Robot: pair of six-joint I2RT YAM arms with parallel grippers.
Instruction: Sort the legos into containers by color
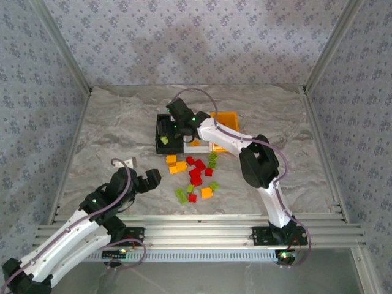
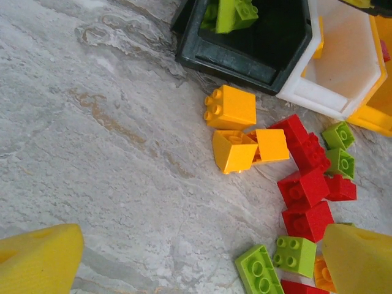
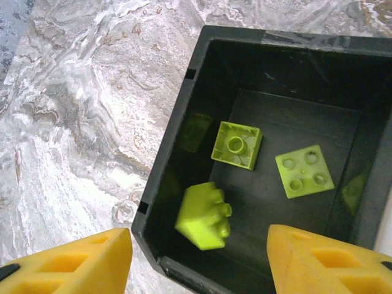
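Three green legos (image 3: 237, 144) lie in the black bin (image 3: 177, 141), and one is tipped over by the near corner. The right claw (image 3: 199, 260) hangs over that bin with its fingers spread and nothing between them. The left claw (image 2: 199, 263) is spread wide too and is empty. It hangs over the table (image 2: 92, 153) just beside the loose pile (image 2: 306, 190).

What could go wrong? If the right claw swings away low, a finger could catch the black wall and shove the bin. The white bin (image 2: 343, 55) touches it, so both would slide. The pile is tight, with reds, greens and oranges touching. A claw coming down on one brick may push the ones next to it, or pinch two colours at once.

Lots of bare table lies left of the pile. Between the pile and the bins there is little room.
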